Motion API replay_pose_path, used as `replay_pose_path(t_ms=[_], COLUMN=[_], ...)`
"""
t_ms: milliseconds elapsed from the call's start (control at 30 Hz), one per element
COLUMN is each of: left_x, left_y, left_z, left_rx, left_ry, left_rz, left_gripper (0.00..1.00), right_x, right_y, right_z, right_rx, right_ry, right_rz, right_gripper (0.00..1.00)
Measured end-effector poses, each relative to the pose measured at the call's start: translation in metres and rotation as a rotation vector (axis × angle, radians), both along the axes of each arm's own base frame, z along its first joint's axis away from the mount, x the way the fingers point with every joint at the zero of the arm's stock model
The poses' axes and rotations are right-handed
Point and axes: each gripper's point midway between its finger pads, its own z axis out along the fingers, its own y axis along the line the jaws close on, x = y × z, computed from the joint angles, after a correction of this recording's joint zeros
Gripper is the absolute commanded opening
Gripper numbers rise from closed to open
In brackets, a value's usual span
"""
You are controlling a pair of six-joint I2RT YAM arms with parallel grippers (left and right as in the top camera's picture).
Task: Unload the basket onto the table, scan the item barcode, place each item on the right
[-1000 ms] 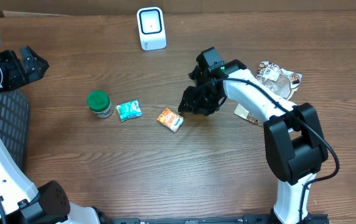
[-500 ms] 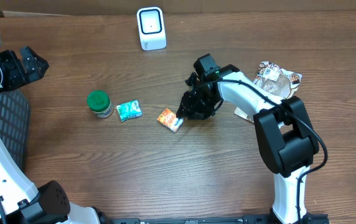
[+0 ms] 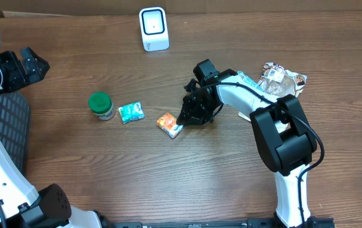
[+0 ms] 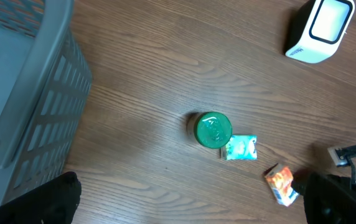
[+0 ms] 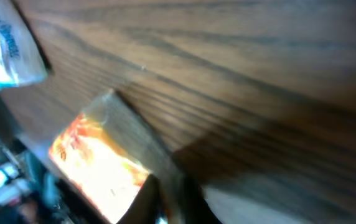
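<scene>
Orange packet (image 3: 170, 124) is pinched at its edge on the worktop (image 3: 105, 171) by the closed jaws of the right gripper (image 3: 182, 119), so lifting it and showing it to the scanner (image 3: 154, 28) are judged not yet done, while the jaws of the left gripper (image 4: 193, 198) are spread.

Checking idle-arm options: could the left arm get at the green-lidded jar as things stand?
Probably yes. The left gripper is open near the table's left edge, and only bare wood lies between it and the green-lidded jar. The teal packet sits on the jar's far side.
</scene>
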Motion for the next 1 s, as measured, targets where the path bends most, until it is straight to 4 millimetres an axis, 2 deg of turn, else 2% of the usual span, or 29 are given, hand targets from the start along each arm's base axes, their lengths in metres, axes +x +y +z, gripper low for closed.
replay_pose_path(t_ms=[400,500,667,733,1000], left_x=[0.000,0.000,0.000,0.000,0.000], left_y=[0.000,0.000,0.000,0.000,0.000], left_z=[0.000,0.000,0.000,0.000,0.000], left_rx=[0.000,0.000,0.000,0.000,0.000], left_ry=[0.000,0.000,0.000,0.000,0.000], left_rz=[0.000,0.000,0.000,0.000,0.000], left_gripper=[1.00,1.00,1.00,1.00,0.99], right_x=[0.001,0.008,0.027,0.030,0.034], right_y=[-0.003,-0.012,-0.020,-0.021,-0.026], right_z=[0.003,0.012,0.046,0.053,0.051], right_rx=[-0.018,-0.077,-0.116,-0.118,-0.155], right_ry=[-0.011,-0.060,-0.202,-0.228,-0.248], right_rz=[-0.006,-0.029,-0.068,-0.076,-0.090], right_gripper=[0.04,0.04,0.04,0.04,0.04])
